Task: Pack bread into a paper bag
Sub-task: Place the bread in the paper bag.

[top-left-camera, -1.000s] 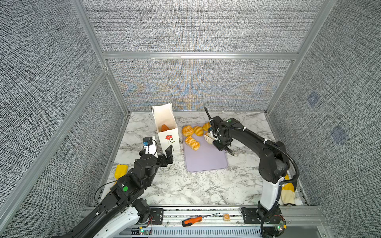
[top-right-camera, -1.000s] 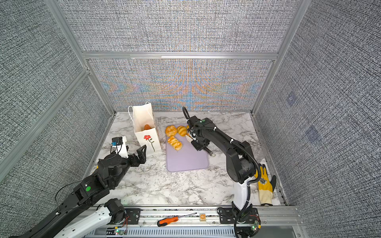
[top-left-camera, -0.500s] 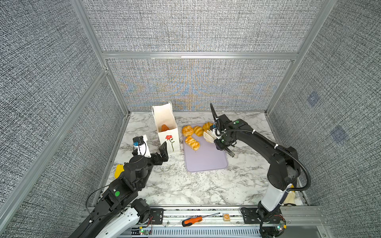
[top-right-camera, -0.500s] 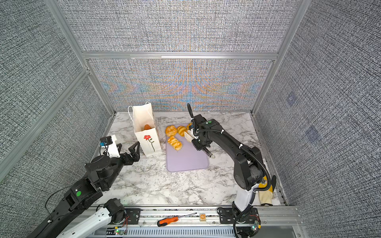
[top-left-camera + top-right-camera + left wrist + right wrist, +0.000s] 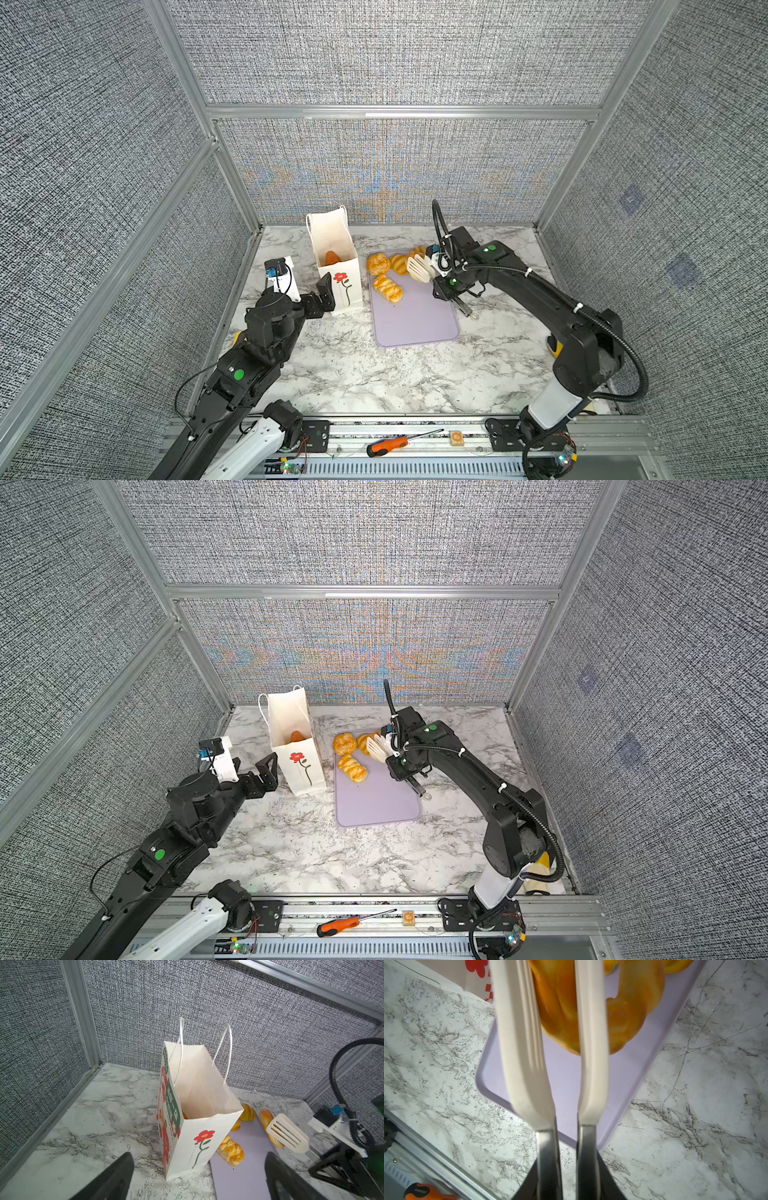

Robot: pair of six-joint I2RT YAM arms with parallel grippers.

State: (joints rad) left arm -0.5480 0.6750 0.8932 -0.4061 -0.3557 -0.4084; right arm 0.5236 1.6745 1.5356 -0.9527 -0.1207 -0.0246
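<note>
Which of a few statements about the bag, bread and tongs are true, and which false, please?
1. The bag stands upright on the table, beside the tray. True.
2. The left gripper is shut on the bag's handle. False: it is open in front of the bag and holds nothing.
3. The right gripper holds the tongs. True.
4. The bag is empty. False: an orange-brown piece shows inside it.
5. The screwdriver lies on the tray. False: it lies on the front rail.
</note>
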